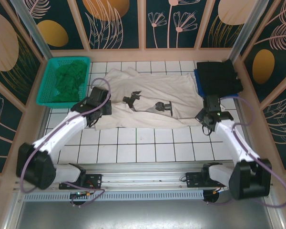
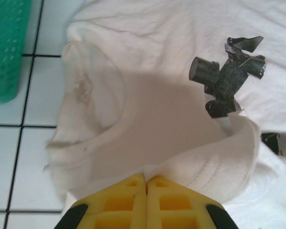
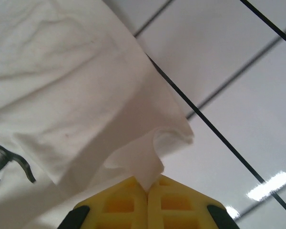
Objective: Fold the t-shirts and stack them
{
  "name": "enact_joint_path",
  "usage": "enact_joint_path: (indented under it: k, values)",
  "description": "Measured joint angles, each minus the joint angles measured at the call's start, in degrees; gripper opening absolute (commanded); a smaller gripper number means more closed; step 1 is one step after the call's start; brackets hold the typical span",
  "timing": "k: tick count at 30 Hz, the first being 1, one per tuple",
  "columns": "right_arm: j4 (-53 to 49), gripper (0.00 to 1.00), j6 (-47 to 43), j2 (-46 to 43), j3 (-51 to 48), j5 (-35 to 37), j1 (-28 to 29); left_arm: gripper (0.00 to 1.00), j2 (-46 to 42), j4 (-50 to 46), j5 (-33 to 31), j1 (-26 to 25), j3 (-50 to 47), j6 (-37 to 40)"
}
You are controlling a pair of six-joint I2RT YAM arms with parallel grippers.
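My left gripper (image 2: 146, 177) is clamped on a fold of the cream-white t-shirt (image 2: 148, 143) just below its neckline, yellow pads pressed together with cloth bunched over their tips. My right gripper (image 3: 148, 183) is likewise pinched tight, on a small corner of the same shirt's hem, which rises from the pads in a little peak.

From above, the white tiled table (image 1: 143, 148) carries everything. The cream-white t-shirt (image 1: 152, 102) lies spread across its middle, the largest thing here, with my left gripper (image 1: 102, 113) at its left edge and my right gripper (image 1: 204, 119) at its lower right corner. The black t-shirt (image 1: 218, 75) sits folded at the far right, just beside the cream one, with a strip of blue cloth (image 1: 197, 78) showing along its left edge (I cannot tell what that is). At the far left stands the teal basket (image 1: 43, 90), and the dark green t-shirt (image 1: 66, 81) lies crumpled inside it.

The cream shirt carries a dark print (image 2: 226, 76), blocky shapes in black and grey; no words in it can be made out. Inside the collar there is a faint tag (image 2: 82, 88), too pale to read.
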Motion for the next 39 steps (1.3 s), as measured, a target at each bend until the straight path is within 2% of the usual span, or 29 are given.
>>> enact_joint_path:
  k: [4,14,15,19,20,22,24,29,33,36,39]
  values:
    - [-2.05,0.00,3.56,-6.82,-4.81,1.60,0.00,0.00,-8.90,-3.04,0.52,0.00,-5.88,-3.21]
    - [-5.68,0.00,7.13,-15.37,-7.63,1.77,0.00,0.00,-20.81,-7.65,6.56,0.00,-13.53,-8.44]
    - [-5.99,0.01,7.56,-16.33,-7.74,1.77,0.00,0.00,-22.58,-7.87,7.08,0.00,-13.60,-8.81]
    - [-7.13,0.15,9.25,-18.91,-7.93,1.73,0.00,0.00,-26.58,-8.74,8.74,0.00,-13.64,-10.45]
    - [-7.15,0.19,9.62,-19.47,-8.02,1.62,0.00,0.11,-26.77,-8.96,9.03,0.00,-13.64,-10.73]
    - [-7.10,0.29,10.03,-20.59,-8.02,1.40,0.00,0.21,-26.75,-9.64,9.29,0.00,-13.64,-11.50]
    - [-7.58,0.32,10.12,-20.92,-7.45,1.20,0.00,0.37,-27.36,-10.34,9.07,0.00,-13.62,-12.13]
    - [-6.40,0.38,7.93,-19.50,-2.51,-0.42,0.07,0.50,-30.14,-11.65,7.15,0.00,-11.02,-11.74]
    - [2.14,0.44,4.68,-12.57,-1.01,-5.44,1.40,0.50,-24.57,-7.37,6.32,0.00,-6.64,-10.58]
    - [9.18,0.45,2.27,0.44,0.44,-7.74,5.46,0.44,-12.04,-0.74,7.72,0.00,-3.61,-9.22]
    - [13.90,0.44,-0.24,15.10,3.91,-9.29,8.59,0.44,4.42,4.74,7.67,0.02,2.32,-7.56]
